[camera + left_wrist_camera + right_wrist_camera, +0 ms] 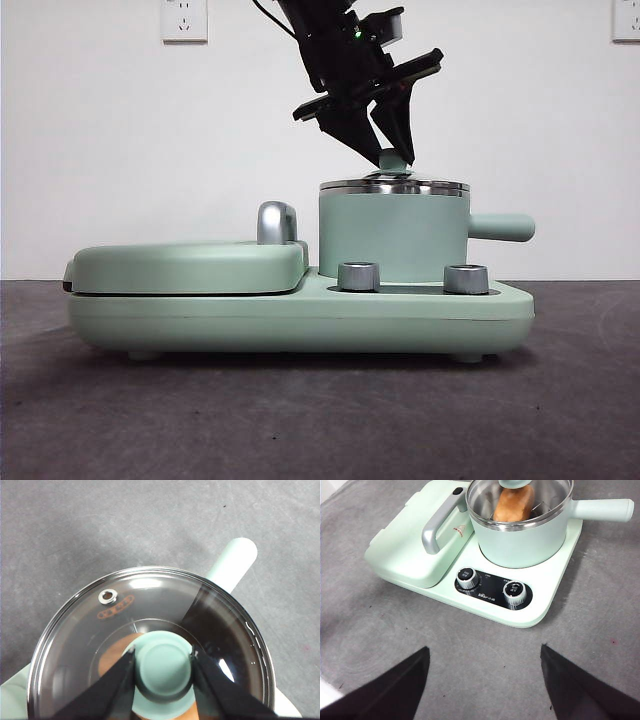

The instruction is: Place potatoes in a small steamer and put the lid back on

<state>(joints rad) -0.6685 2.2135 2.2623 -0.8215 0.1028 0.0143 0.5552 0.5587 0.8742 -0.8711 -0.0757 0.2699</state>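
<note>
The mint-green steamer stands on the right half of the cooker base, its stubby handle pointing right. The glass lid lies flat on the steamer's steel rim. My left gripper comes down from above, and its jaws are closed on both sides of the lid's green knob. The orange-brown potato lies inside the steamer and shows through the glass in the left wrist view. My right gripper is open and empty, held above the table in front of the cooker.
The flat mint-green griddle cover with a chrome handle fills the cooker's left half. Two steel dials sit on the front. The cooker stands on a grey table before a white wall.
</note>
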